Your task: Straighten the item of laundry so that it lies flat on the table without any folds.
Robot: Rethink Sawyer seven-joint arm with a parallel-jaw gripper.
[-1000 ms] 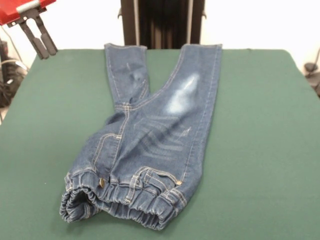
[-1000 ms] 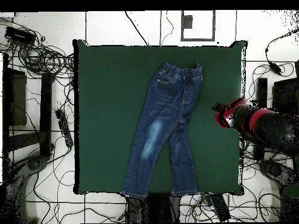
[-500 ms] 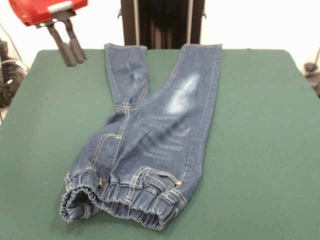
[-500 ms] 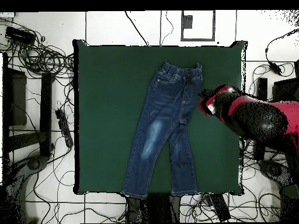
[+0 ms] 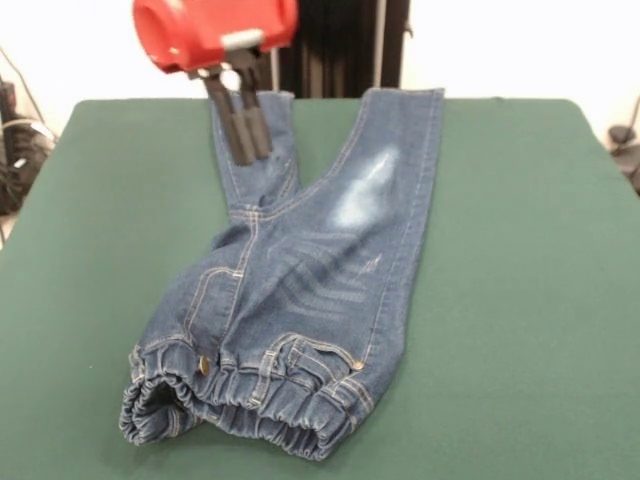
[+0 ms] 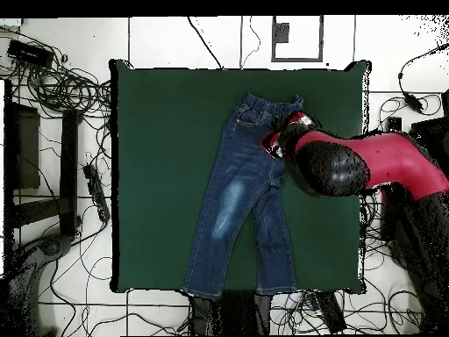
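Observation:
The item of laundry (image 5: pixel 310 270), a small pair of blue jeans, lies along the middle of the green table (image 5: pixel 520 250). Its gathered waistband (image 5: pixel 240 405) is at the near edge and both legs run to the far edge. The left hip is bunched and rolled under; a faded patch marks the right thigh. My gripper (image 5: pixel 250 155), red-bodied with two black fingers (image 5: pixel 232 130) held close together, hangs above the left leg with nothing in it. In the overhead view the gripper (image 6: pixel 274 140) sits over the jeans (image 6: pixel 241 197) just below the waistband, the arm covering part of that side.
Tangled cables (image 6: pixel 61 88) and black stands (image 6: pixel 68 167) lie on the floor around the table (image 6: pixel 158 175). A dark upright frame (image 5: pixel 330 45) stands behind the far table edge. Wide green surface shows on both sides of the jeans.
The gripper has travelled from near the table's side edge inward to above the jeans. The jeans have not moved.

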